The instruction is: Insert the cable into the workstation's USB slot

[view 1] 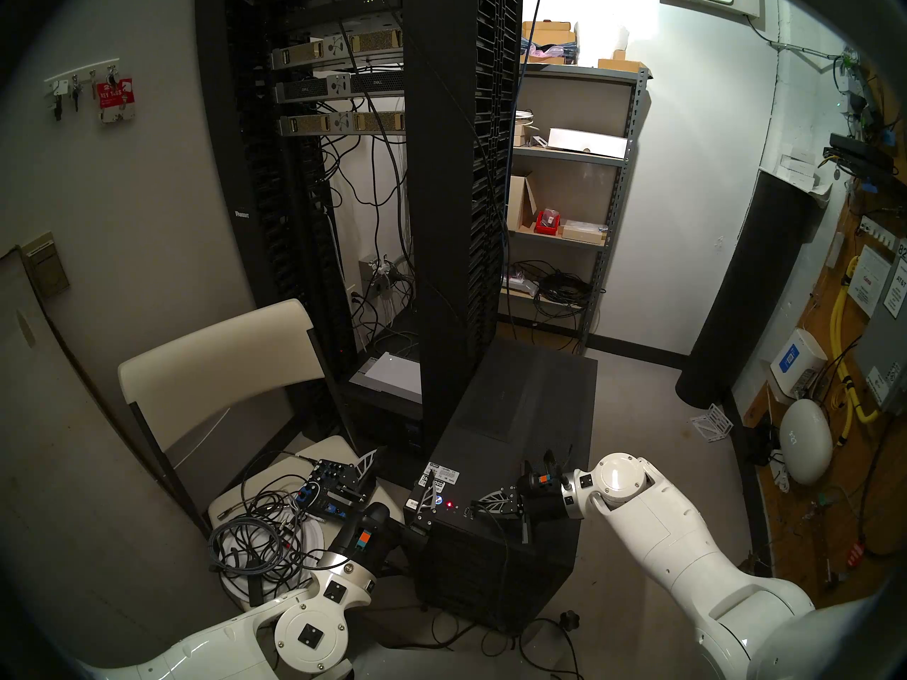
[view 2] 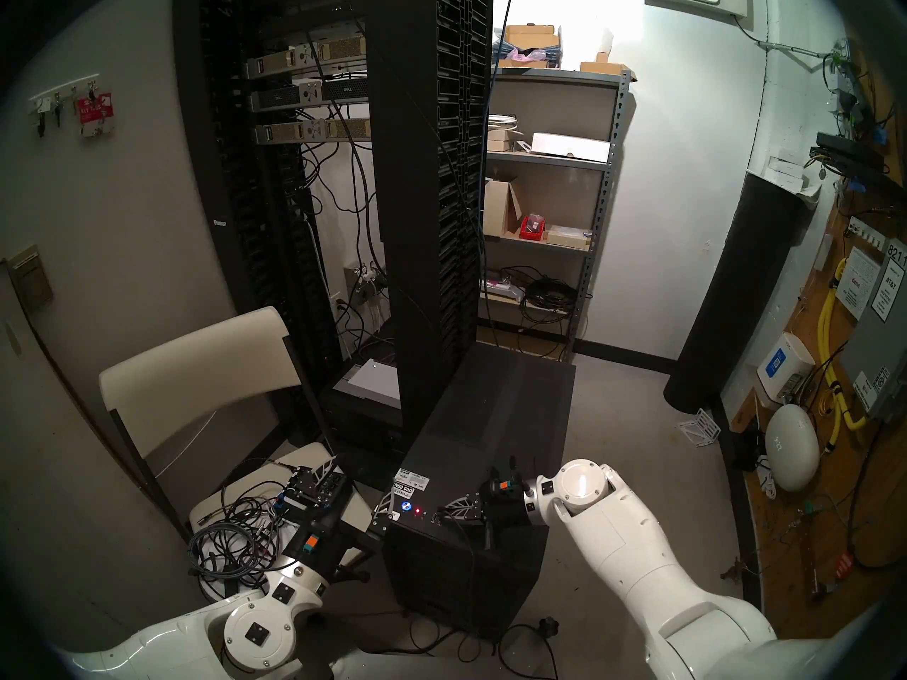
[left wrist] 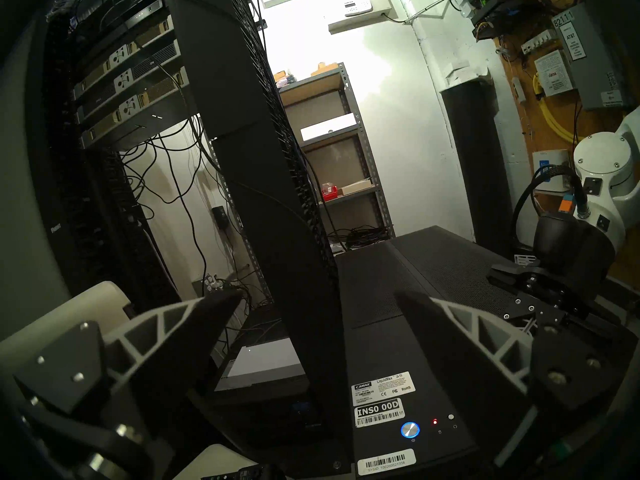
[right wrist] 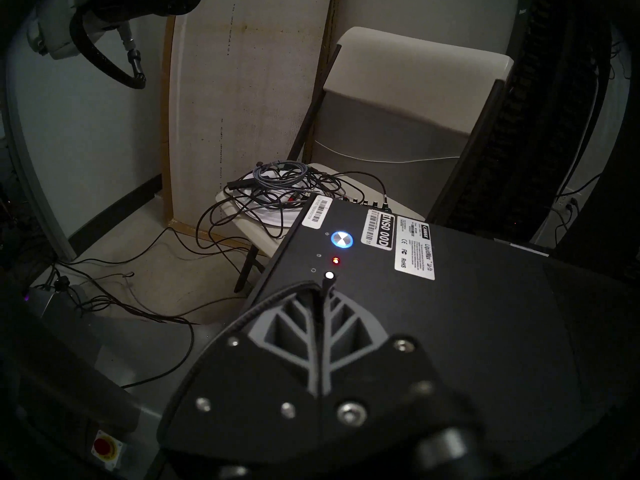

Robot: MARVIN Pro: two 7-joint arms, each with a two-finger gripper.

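The workstation (view 1: 515, 419) is a black tower on the floor, with white barcode stickers, a lit blue button and a small red light (right wrist: 335, 260) on its top near the front. My right gripper (view 1: 473, 505) lies low over that front strip, shut on the cable. The plug's dark end (right wrist: 326, 282) pokes out between the fingertips, right beside a white button. The thin black cable (view 1: 507, 561) hangs down the tower's front. The USB slot is hidden under the fingers. My left gripper (left wrist: 318, 295) is open and holds nothing, straddling the tower's left top edge.
A folding chair (view 1: 221, 365) left of the tower carries a tangle of cords (view 1: 255, 541) and a small audio mixer (view 1: 333, 487). The tall server rack (view 1: 456, 222) stands just behind the tower. Loose wires lie on the floor (right wrist: 138, 295). A red stop button (right wrist: 104, 448) sits low.
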